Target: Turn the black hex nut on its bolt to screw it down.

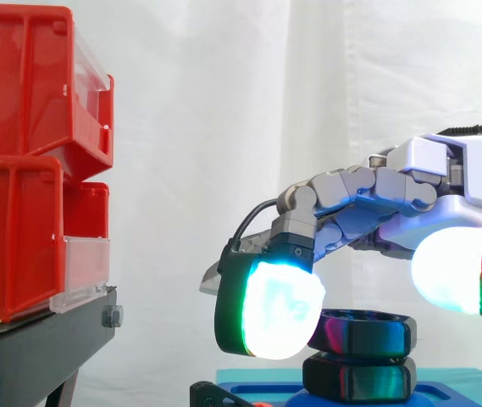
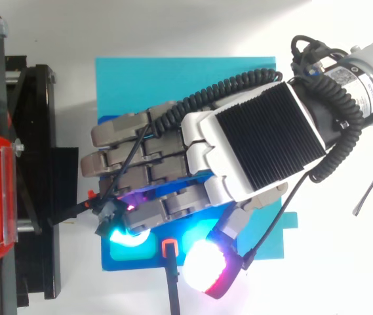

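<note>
The black hex nut (image 1: 368,331) sits on its bolt above a second black nut-shaped piece (image 1: 359,378), both on a blue base plate (image 1: 448,395). My hand (image 1: 444,182) comes in from the right and arches over the nut with its fingers curled down. One glowing fingertip (image 1: 279,310) lies against the nut's left side. The glowing thumb pad (image 1: 449,271) hangs at the right, slightly above the nut's rim. In the top view my hand (image 2: 252,141) covers the nut, with the blue base plate (image 2: 128,260) on a cyan mat (image 2: 173,75).
Stacked red bins (image 1: 20,161) stand on a black stand (image 1: 37,348) to the left, a short gap from the fingertips. A small orange-tipped black plug (image 2: 168,248) lies at the base plate's near edge. A white curtain hangs behind.
</note>
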